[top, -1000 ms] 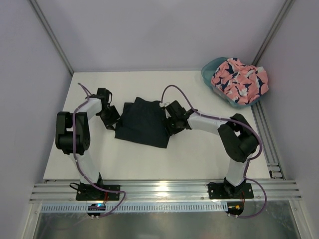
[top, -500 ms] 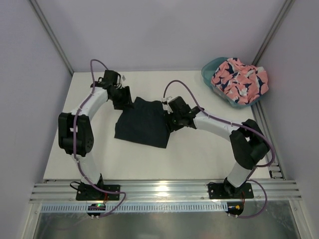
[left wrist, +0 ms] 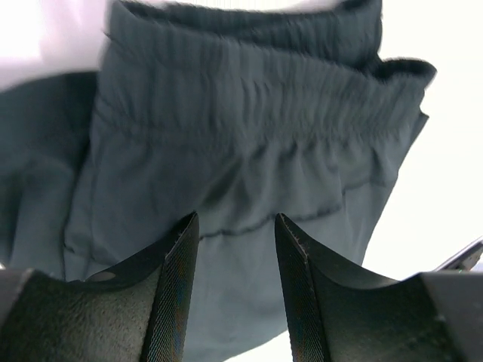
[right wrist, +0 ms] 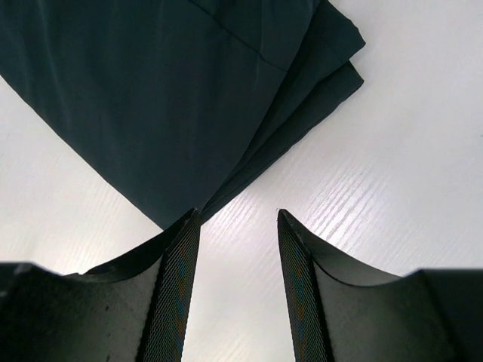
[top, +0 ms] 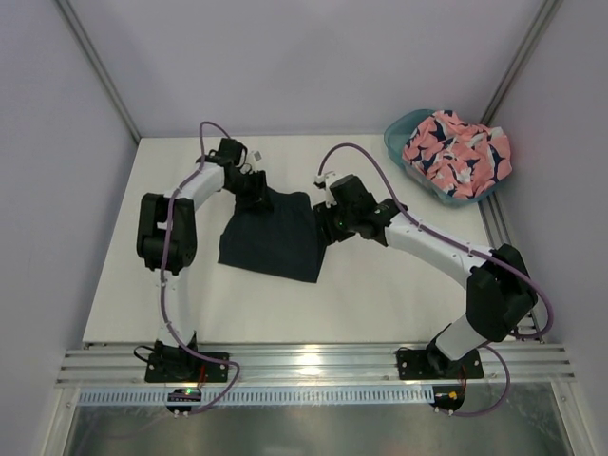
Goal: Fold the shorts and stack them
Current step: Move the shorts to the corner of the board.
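The dark navy shorts [top: 271,237] lie folded flat in the middle of the white table. My left gripper [top: 255,193] hovers over their far left corner. In the left wrist view it [left wrist: 235,226] is open, with the gathered waistband [left wrist: 256,113] ahead and fabric showing below the gap. My right gripper [top: 328,223] hovers at the shorts' right edge. In the right wrist view it [right wrist: 238,219] is open over bare table, a layered corner of the shorts [right wrist: 189,113] just beyond its left fingertip [right wrist: 189,226]. The pink patterned shorts [top: 458,152] are heaped in the tub.
A translucent teal tub [top: 399,128] stands at the table's far right corner and holds the pink pair. Frame posts rise at both far corners. An aluminium rail [top: 304,361] runs along the near edge by the arm bases.
My left gripper has swung from the shorts' left side up and right to their far left corner. The right arm has lifted its gripper higher above the right edge.
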Robot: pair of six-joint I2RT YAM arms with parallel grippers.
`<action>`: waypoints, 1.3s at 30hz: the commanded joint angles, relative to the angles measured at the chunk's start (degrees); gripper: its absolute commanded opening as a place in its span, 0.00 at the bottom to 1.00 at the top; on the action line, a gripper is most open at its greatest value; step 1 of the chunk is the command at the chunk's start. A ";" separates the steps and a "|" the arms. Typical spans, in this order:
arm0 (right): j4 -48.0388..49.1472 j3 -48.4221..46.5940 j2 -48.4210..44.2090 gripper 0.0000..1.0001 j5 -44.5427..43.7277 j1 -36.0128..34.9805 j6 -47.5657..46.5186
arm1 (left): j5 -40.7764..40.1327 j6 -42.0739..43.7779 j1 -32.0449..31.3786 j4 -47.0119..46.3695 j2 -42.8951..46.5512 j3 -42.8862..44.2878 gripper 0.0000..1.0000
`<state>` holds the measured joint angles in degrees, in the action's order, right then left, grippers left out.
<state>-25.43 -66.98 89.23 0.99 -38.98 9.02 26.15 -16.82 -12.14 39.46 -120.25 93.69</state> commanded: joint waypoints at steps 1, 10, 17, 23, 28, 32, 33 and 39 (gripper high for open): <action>-0.32 -1.49 -3.00 0.49 -2.91 -0.04 -1.02 | -1.18 -3.12 1.94 -0.61 -2.09 2.90 0.47; -0.93 -0.08 -5.65 0.49 -4.07 -0.04 -2.69 | -3.66 -18.06 10.46 -6.85 -1.04 -4.82 0.48; -1.47 0.18 -6.44 0.49 -3.02 -0.04 -3.74 | -12.87 -22.55 19.52 -6.86 7.28 -13.52 0.47; -1.64 0.01 -6.88 0.49 -3.10 -0.04 -4.01 | -27.89 -22.04 19.01 -4.39 19.66 -18.27 0.49; -1.38 0.62 -8.28 0.50 -2.40 -0.04 -3.92 | -26.89 -11.33 9.71 -2.46 25.32 -18.72 0.49; -1.29 0.18 -9.07 0.50 -1.79 -0.04 -3.48 | -24.13 -2.62 2.33 -0.89 23.66 -16.79 0.49; -1.20 0.27 -9.16 0.50 -1.87 -0.04 -3.22 | -23.70 -1.21 1.08 -0.01 21.57 -16.00 0.48; -0.85 0.71 -11.53 0.50 -1.87 -0.04 -2.07 | -16.67 4.51 -4.81 5.01 15.84 -11.95 0.44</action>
<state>-27.88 -66.39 81.17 -1.26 -38.98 6.20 4.82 -17.76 -15.81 40.49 -102.80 79.55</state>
